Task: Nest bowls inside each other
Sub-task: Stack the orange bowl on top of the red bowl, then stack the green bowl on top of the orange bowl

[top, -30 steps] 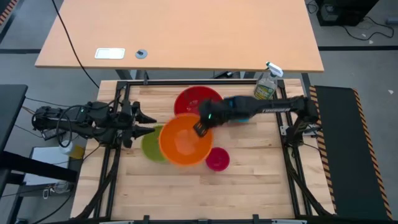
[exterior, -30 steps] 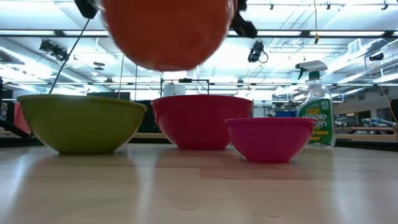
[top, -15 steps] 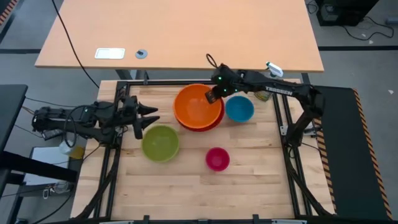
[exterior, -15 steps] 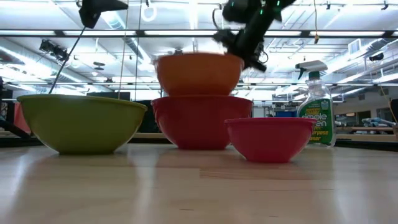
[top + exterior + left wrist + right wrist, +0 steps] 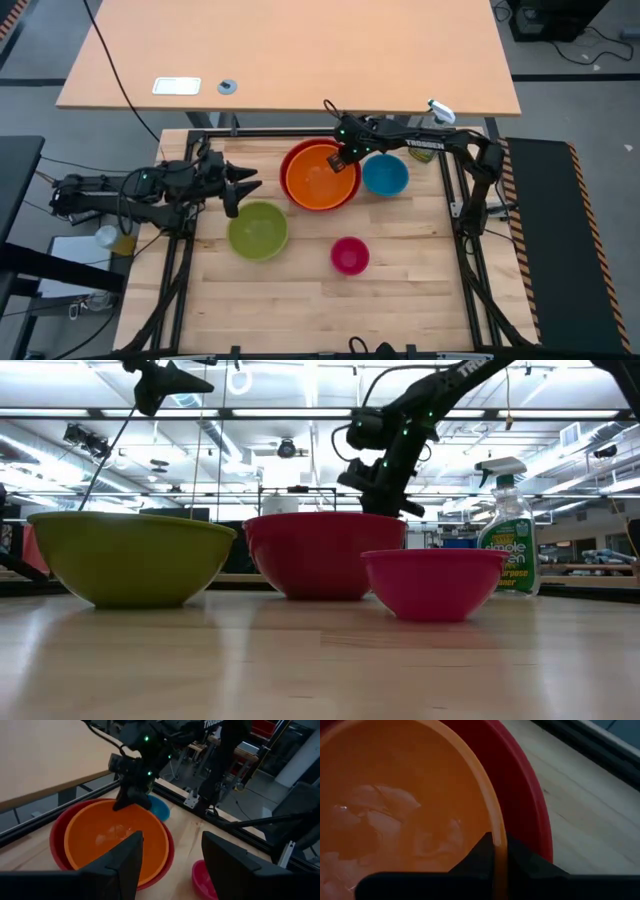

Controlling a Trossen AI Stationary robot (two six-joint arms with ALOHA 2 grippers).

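The orange bowl [image 5: 318, 178] sits nested in the red bowl [image 5: 292, 160] at the far middle of the table, and my right gripper [image 5: 343, 159] is shut on its rim. In the low view the red bowl's wall [image 5: 325, 555] hides the orange one. The blue bowl [image 5: 385, 175] stands right of them, the lime green bowl [image 5: 258, 230] at near left and the pink bowl [image 5: 349, 256] nearer. Each stands on its base. My left gripper [image 5: 242, 190] hovers open, left of the red bowl, above the table, with nothing in it. My right gripper has the orange bowl's rim [image 5: 492, 820] on the bowl's far right side, one finger [image 5: 470, 857] inside the bowl and one outside. The fingers slant down from the table's right side. The bowl rests upright inside the red bowl.
A clear spray bottle [image 5: 428, 140] with greenish liquid stands at the far right, just behind the blue bowl. Black frame rails [image 5: 300, 132] run round the wooden table. Bare wood lies along the near edge [image 5: 320, 310].
My right gripper has carried the orange bowl from high over the table's middle toward the far edge and down. The bowl first hung above the red bowl and now sits sunk inside it, its rim below the red rim in the low view.
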